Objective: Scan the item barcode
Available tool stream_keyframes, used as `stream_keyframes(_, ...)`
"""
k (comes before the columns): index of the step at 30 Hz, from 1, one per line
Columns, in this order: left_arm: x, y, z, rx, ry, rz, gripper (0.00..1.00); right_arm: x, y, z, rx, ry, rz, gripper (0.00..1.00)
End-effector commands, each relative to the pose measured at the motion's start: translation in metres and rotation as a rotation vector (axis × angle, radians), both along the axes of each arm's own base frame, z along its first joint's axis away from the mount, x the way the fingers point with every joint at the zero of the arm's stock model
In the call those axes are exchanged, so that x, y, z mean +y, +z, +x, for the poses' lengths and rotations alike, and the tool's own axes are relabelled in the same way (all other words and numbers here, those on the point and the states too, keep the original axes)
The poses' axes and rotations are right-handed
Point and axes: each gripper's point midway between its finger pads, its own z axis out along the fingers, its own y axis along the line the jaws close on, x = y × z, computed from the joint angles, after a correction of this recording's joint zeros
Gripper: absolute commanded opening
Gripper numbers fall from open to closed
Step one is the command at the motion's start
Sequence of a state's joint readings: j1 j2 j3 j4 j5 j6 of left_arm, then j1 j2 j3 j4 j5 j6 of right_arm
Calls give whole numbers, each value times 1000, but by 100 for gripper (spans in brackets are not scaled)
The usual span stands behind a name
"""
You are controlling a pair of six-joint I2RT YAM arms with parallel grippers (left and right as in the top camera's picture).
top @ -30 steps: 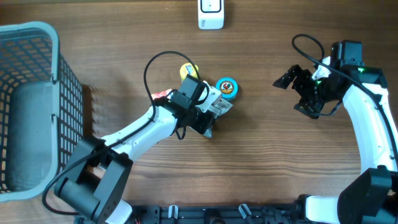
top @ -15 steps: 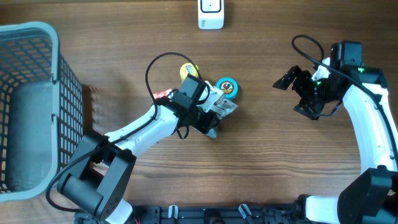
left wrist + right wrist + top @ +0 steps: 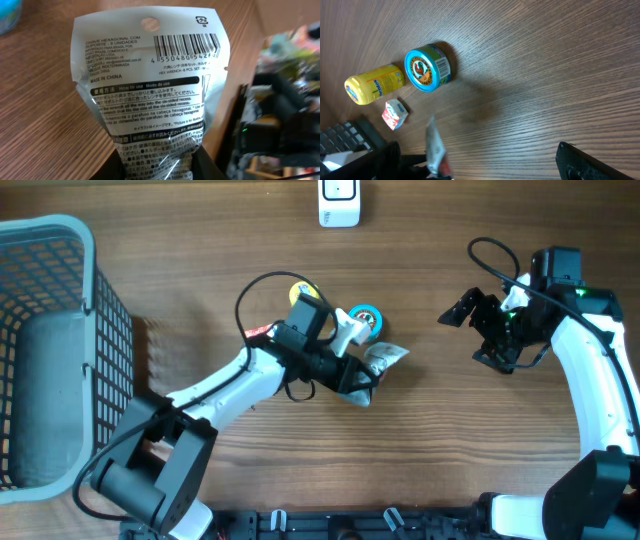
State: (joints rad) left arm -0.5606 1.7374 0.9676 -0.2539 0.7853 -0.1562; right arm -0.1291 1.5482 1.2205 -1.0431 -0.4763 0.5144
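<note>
Hex-wrench pouch [image 3: 150,90], barcode [image 3: 189,46] facing the wrist camera, clamped at its lower end in left tool [image 3: 358,385], near blue tin [image 3: 365,318]. Right tool [image 3: 475,335] spread wide apart, well right above worktop [image 3: 450,460].

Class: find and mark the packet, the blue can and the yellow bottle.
packet [image 3: 150,95], left wrist view, on its printed back.
blue can [image 3: 421,69], right wrist view, on its lid.
yellow bottle [image 3: 377,82], right wrist view, on its side.
</note>
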Motion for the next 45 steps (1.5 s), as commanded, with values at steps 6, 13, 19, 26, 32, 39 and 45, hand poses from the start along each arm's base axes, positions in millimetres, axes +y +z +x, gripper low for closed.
stream_keyframes(6,24,28,31,378,252,-166,4,-3,6,4,-26,7,-17,100)
stream_keyframes(13,29,54,44,570,322,-278,4,-3,7,6,-20,-30,-10,100)
stream_keyframes(19,26,52,46,594,358,-264,6,-11,3,5,-7,-48,-55,100)
stream_keyframes(26,15,17,35,713,439,-149,4,-11,2,3,1,-47,-58,100)
stream_keyframes(32,-2,-6,11,899,411,-94,4,-18,-2,-2,28,-55,-101,100)
stream_keyframes(39,-1,-4,10,957,426,-96,33,-22,-4,-4,39,-61,-128,100)
stream_keyframes(45,11,-4,23,957,465,-116,48,-22,-4,-5,42,-60,-127,100)
